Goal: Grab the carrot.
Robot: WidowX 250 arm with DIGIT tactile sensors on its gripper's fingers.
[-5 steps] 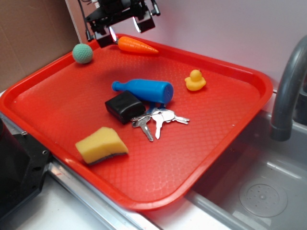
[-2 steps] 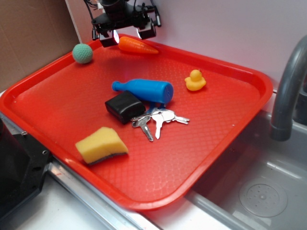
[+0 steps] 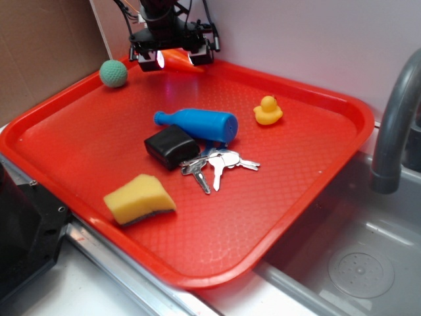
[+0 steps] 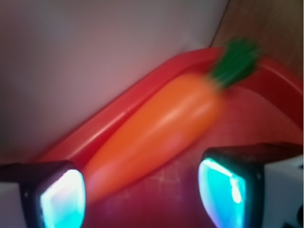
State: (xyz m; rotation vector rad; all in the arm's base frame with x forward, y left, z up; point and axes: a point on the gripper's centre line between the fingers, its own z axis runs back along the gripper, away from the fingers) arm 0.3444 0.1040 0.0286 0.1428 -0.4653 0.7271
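Directly beneath the claw (image 3: 173, 58), at the far rim of the red tray (image 3: 342, 105), lies the carrot (image 3: 179, 60), an orange cone whose green stub points off toward the tray's corner in the wrist view. A second ago the claw hung above and to one side, with nearly the whole carrot showing; since then it has swung over and dropped, so that in the exterior view only a strip of orange shows between its two pads. The claw is spread open, one finger (image 4: 54, 192) on each side of the carrot (image 4: 161, 128) in the wrist view, the carrot running aslant through the gap and not yet touched, as far as the blurred picture tells. That suggests the approach is nearly done and what is left is a little more descent, then the squeeze. The carrot lies close against the tray wall, which may crowd the far finger or roll the carrot as the pads close. Beside the claw sits a green ball (image 3: 113, 73); well away from it are the blue bottle (image 3: 197, 123) and the yellow duck (image 3: 267, 110).
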